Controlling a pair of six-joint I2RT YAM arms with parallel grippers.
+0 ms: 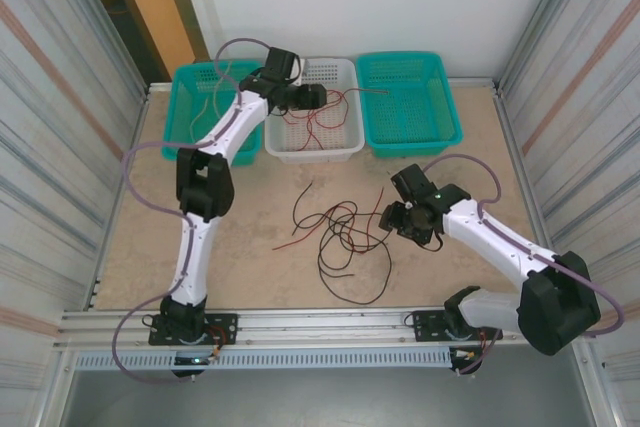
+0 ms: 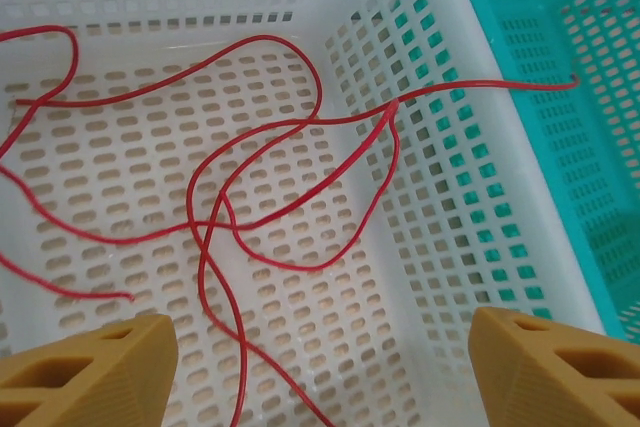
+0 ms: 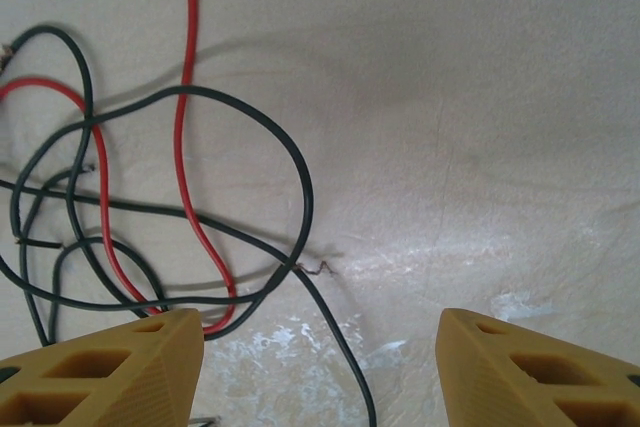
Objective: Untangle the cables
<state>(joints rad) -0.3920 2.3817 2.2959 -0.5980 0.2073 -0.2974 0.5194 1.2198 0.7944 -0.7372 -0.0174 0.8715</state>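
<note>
- The left arm and the right arm had smooth white tubular links joined by bulky black joint housings.
- A thin purple-grey cable looped loosely beside each arm.
- Each arm rose from a black base.
- The left claw and the right claw had mustard-yellow, wedge-shaped fingers with rectangular cut-outs.

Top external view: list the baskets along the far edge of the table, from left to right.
left teal basket → white basket → right teal basket
</note>
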